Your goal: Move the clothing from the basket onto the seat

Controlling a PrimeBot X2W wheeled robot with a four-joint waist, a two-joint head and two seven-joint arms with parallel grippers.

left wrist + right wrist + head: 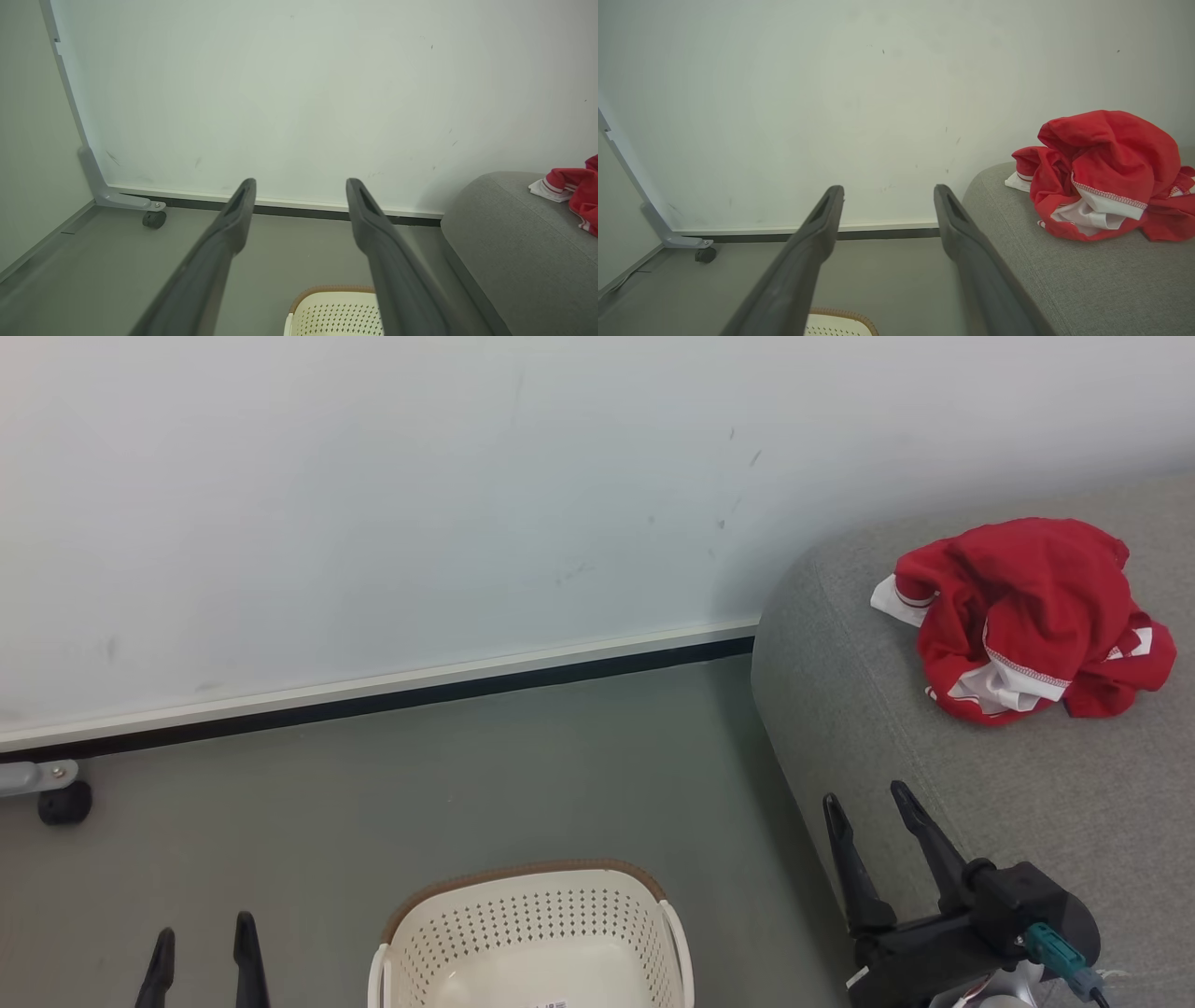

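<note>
Head view: the clothing (1027,616) lies in 1 red-white heap on the seat (859,644), well apart from the basket (532,919) on the floor (467,784). Left gripper (205,926) at lower left, right gripper (865,793) by the seat's front edge; both w/ 2 fingers apart, gripping nothing.
Left wrist view: fingers spread, basket below, wall (280,93) ahead.
Right wrist view: fingers spread; clothing heaped on the seat at rt.
</note>
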